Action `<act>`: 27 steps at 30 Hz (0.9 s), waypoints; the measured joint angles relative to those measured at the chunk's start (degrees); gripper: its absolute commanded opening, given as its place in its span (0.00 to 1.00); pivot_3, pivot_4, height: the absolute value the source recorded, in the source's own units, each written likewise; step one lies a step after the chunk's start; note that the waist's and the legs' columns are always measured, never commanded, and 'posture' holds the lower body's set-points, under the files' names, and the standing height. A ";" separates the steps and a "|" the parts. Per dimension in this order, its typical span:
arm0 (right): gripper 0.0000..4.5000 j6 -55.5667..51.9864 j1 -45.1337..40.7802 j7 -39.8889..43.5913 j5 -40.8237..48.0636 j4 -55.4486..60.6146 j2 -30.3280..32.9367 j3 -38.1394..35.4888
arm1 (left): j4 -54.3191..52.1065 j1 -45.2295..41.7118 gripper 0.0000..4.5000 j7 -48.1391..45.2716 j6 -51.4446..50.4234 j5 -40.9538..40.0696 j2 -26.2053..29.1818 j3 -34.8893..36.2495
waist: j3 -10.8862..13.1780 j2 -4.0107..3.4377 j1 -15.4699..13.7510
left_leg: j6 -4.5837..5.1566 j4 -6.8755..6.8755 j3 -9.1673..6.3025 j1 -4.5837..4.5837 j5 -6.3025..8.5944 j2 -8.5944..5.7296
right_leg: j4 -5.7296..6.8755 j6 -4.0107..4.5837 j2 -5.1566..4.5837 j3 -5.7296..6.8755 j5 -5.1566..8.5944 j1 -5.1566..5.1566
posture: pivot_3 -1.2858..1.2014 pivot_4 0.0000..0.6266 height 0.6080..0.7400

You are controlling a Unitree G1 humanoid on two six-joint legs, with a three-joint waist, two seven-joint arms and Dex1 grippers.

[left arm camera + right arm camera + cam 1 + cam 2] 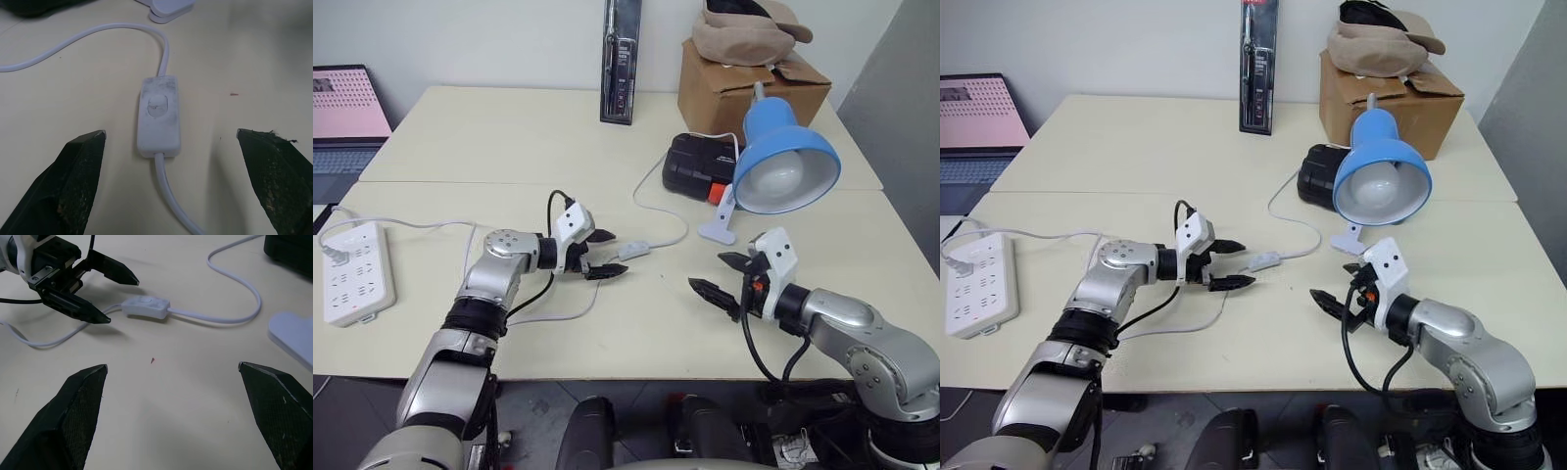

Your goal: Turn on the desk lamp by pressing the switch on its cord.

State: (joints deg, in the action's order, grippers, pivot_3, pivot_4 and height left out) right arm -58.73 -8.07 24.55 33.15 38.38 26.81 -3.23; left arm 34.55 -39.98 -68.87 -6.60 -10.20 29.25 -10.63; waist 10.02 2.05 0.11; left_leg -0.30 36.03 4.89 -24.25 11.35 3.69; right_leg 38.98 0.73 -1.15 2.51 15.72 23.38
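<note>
Blue desk lamp (pixel 785 157) unlit on table, white switch (pixel 634 251) flat along curving cord (pixel 668 238)

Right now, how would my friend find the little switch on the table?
Start at the blue desk lamp and follow its thin white cord across the table toward the left hand. The switch is the small white oblong lump on that cord, far smaller than the power strip.

Blue desk lamp (pixel 785 157), white inside; white switch (pixel 633 251) and cord (pixel 658 202); cream bench (pixel 509 137); brown box (pixel 744 88); pink laptop screen (pixel 347 103).
</note>
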 measured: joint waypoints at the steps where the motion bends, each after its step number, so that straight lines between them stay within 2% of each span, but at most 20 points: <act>1: 1.00 -0.63 0.06 -0.54 0.63 0.49 -0.12 -0.13 | 1.37 -0.45 0.99 -0.52 0.72 0.37 -0.55 -0.25 | 0.00 0.00 0.01 | 0.00 0.00 0.00 0.00 0.00 0.00 | 0.00 0.00 0.00 0.00 0.00 0.00 | 0.52 0.24 1.00; 8: 1.00 -1.95 0.11 -1.98 2.84 1.68 0.09 -1.41 | 5.94 -1.84 0.99 -1.73 2.61 2.69 -2.03 -0.38 | -0.01 0.01 0.01 | 0.00 0.02 -0.03 -0.03 0.00 -0.01 | -0.01 0.00 0.00 0.02 0.00 0.00 | 0.52 0.24 1.00; 12: 1.00 -2.13 0.12 -2.18 3.82 1.74 0.42 -1.77 | 7.19 -2.50 0.85 -1.54 4.31 4.19 -2.23 -0.38 | -0.01 0.02 0.02 | 0.00 0.02 -0.05 -0.03 0.00 -0.01 | 0.00 0.00 0.00 0.04 0.00 0.00 | 0.52 0.24 1.00; 23: 1.00 -2.14 0.20 -3.19 4.63 1.75 0.68 -1.76 | 10.30 -4.21 0.29 0.71 6.17 6.41 -3.33 -0.07 | -0.02 0.03 0.00 | 0.01 0.02 -0.05 -0.06 0.00 -0.02 | -0.02 -0.01 0.00 0.04 0.00 -0.01 | 0.52 0.24 1.00; 25: 1.00 -2.15 0.20 -3.37 4.67 1.75 0.71 -1.76 | 10.50 -4.24 0.24 0.75 6.39 6.50 -3.60 0.03 | -0.02 0.03 0.00 | 0.01 0.03 -0.05 -0.06 0.00 -0.02 | -0.02 -0.01 0.00 0.05 0.00 -0.01 | 0.52 0.24 1.00; 27: 1.00 -2.15 0.20 -3.44 4.70 1.75 0.72 -1.76 | 10.61 -4.24 0.24 0.78 7.08 6.63 -3.86 0.02 | -0.02 0.03 0.00 | 0.01 0.03 -0.05 -0.06 0.00 -0.02 | -0.02 -0.01 0.00 0.05 0.00 -0.01 | 0.52 0.24 1.00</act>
State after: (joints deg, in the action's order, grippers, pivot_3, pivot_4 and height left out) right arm -60.88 -7.87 21.11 37.85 40.13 27.52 -4.99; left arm 45.16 -44.21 -68.09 0.47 -3.57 25.39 -10.60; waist 10.00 2.09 0.11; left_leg -0.29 36.06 4.84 -24.30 11.35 3.67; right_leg 38.96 0.72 -1.15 2.56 15.72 23.37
